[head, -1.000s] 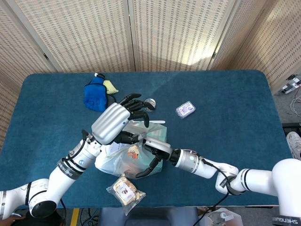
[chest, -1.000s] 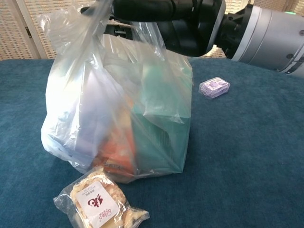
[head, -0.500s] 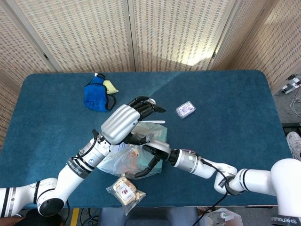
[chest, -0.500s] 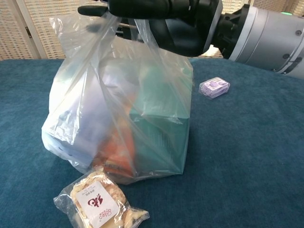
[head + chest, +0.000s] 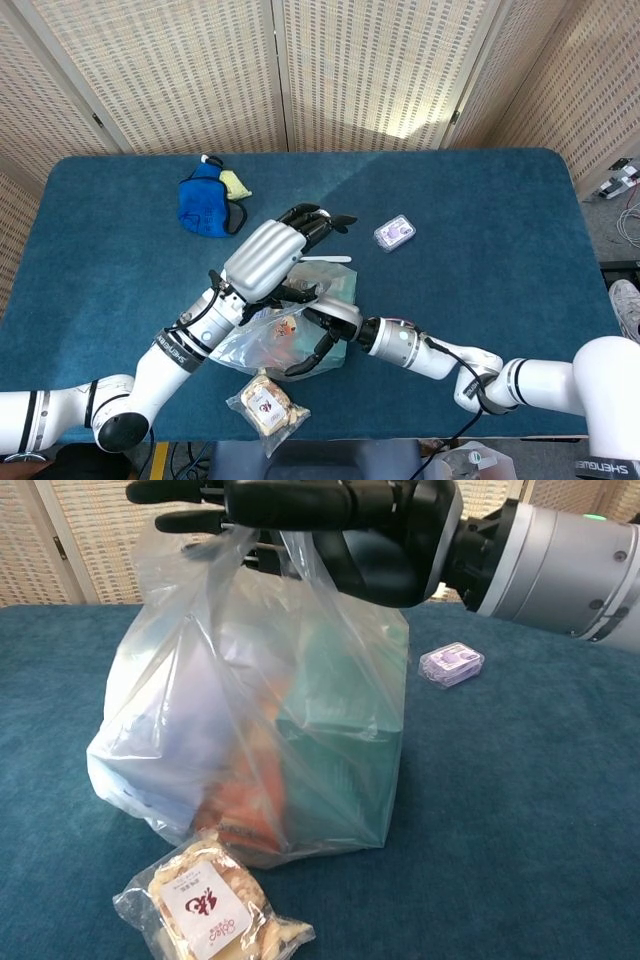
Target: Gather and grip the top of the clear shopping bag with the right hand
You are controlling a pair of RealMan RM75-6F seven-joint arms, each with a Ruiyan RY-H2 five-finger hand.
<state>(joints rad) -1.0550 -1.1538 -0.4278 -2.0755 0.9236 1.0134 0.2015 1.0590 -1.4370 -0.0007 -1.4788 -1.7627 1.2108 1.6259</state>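
The clear shopping bag [image 5: 262,338] stands filled on the blue table, its film drawn up to a bunched top [image 5: 250,550]. My right hand [image 5: 330,520] lies right over that top, palm against the gathered film and fingers [image 5: 190,492] stretched out flat to the left; in the head view the right hand [image 5: 325,332] sits at the bag's right side. My left hand [image 5: 265,260] hovers over the bag's far side, its underside at the bag's mouth and apparently pinching the film, with the other fingers spread. The contact itself is hidden.
A packet of snacks [image 5: 265,405] lies just in front of the bag [image 5: 205,905]. A small purple case [image 5: 394,233] sits to the right [image 5: 452,663]. A blue pouch [image 5: 205,205] lies at the back left of the table [image 5: 500,220].
My left hand has shifted right over the bag, and the bag's top went with it. The right hand's fingers have stretched further left across the gathered film.
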